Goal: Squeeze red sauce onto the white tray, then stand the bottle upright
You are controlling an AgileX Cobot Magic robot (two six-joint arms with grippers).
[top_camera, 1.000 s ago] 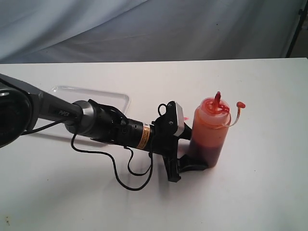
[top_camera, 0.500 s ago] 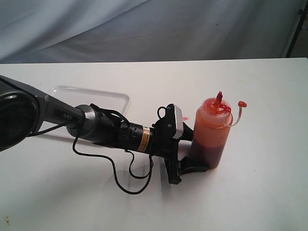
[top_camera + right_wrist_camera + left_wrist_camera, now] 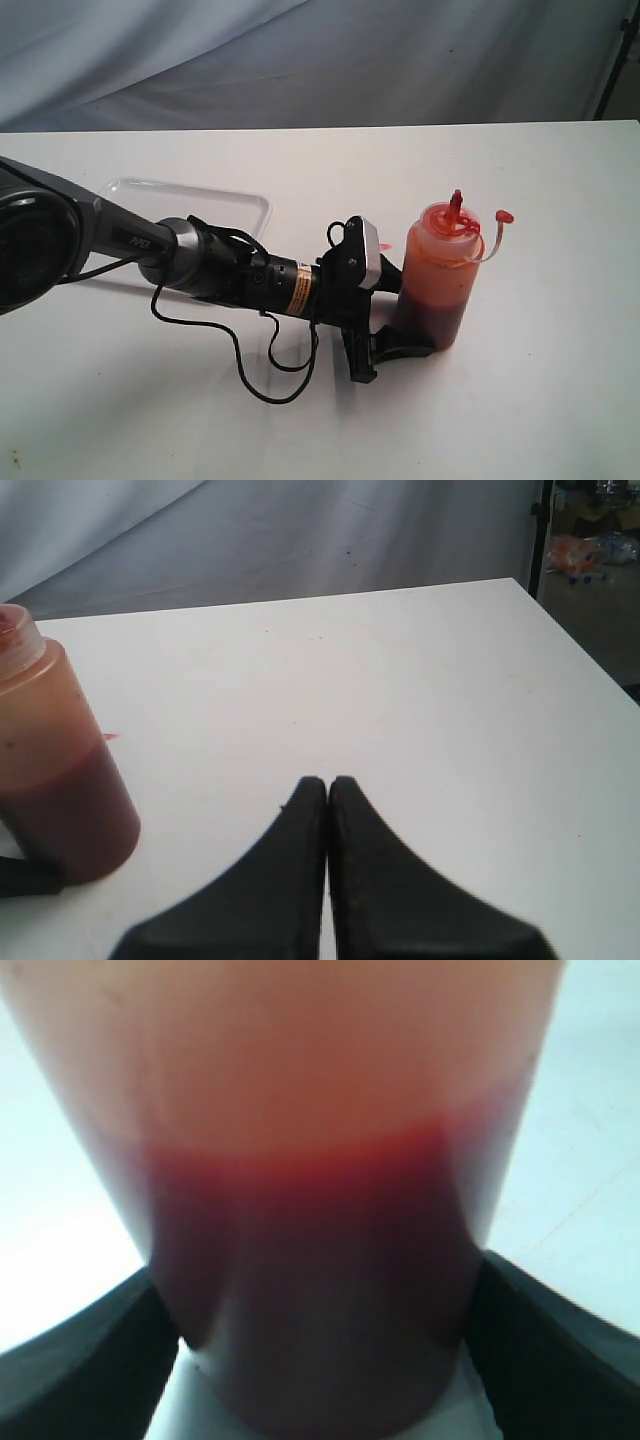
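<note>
The bottle (image 3: 440, 275) stands upright on the white table, orange-tinted, with dark red sauce (image 3: 432, 312) in its lower half and a smeared red nozzle with a tethered cap (image 3: 501, 216). My left gripper (image 3: 422, 328) reaches in from the left and is shut on the bottle's lower part. In the left wrist view the bottle (image 3: 310, 1210) fills the frame between both black fingers (image 3: 80, 1370). The white tray (image 3: 240, 205) lies behind the left arm, mostly hidden; no sauce shows on its visible part. My right gripper (image 3: 328, 783) is shut and empty, to the side of the bottle (image 3: 60, 790).
The left arm (image 3: 200, 265) and its looping black cable (image 3: 270, 375) lie across the table's middle. A faint pink mark (image 3: 385, 245) sits on the table by the bottle. The table's right edge (image 3: 585, 670) and a dark stand (image 3: 540, 535) are beyond it.
The left arm shifted very slightly during the first half second and the bottle stayed upright. Nothing has moved since then.
</note>
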